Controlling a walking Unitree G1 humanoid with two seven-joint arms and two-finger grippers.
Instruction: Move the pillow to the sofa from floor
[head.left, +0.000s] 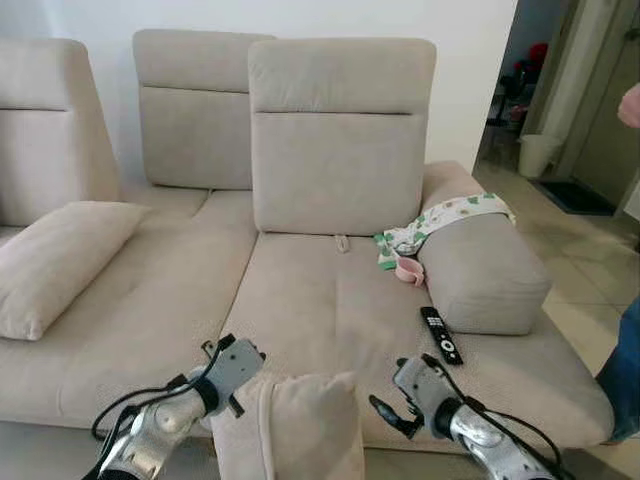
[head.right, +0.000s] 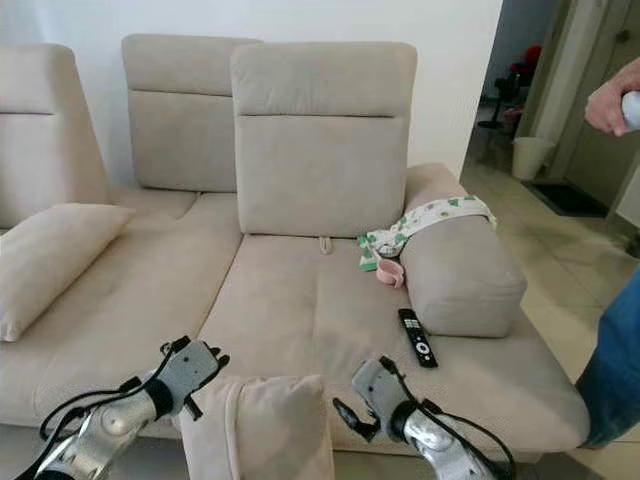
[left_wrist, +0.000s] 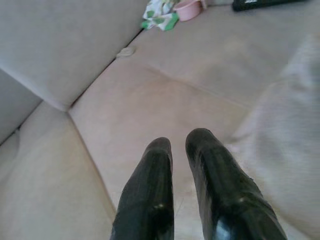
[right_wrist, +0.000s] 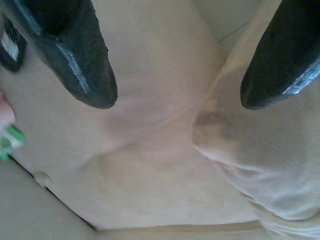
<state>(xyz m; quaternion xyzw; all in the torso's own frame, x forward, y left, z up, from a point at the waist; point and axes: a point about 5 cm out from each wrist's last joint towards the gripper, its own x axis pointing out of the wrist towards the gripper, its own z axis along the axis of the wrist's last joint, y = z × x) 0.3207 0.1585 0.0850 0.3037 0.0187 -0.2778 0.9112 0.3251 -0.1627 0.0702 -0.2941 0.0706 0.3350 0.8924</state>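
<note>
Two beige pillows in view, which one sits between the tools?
The upright pillow at the sofa's front edge, between left tool and right tool. The other pillow lies far left on the seat.

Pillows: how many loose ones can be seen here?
2. One pillow lies on the sofa's left seat; the other pillow stands at the front edge, between both pincers.

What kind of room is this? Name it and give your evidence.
Most likely a home living room: a large beige sofa with a remote control on its seat, a cushion, and a tiled hallway beyond.
</note>
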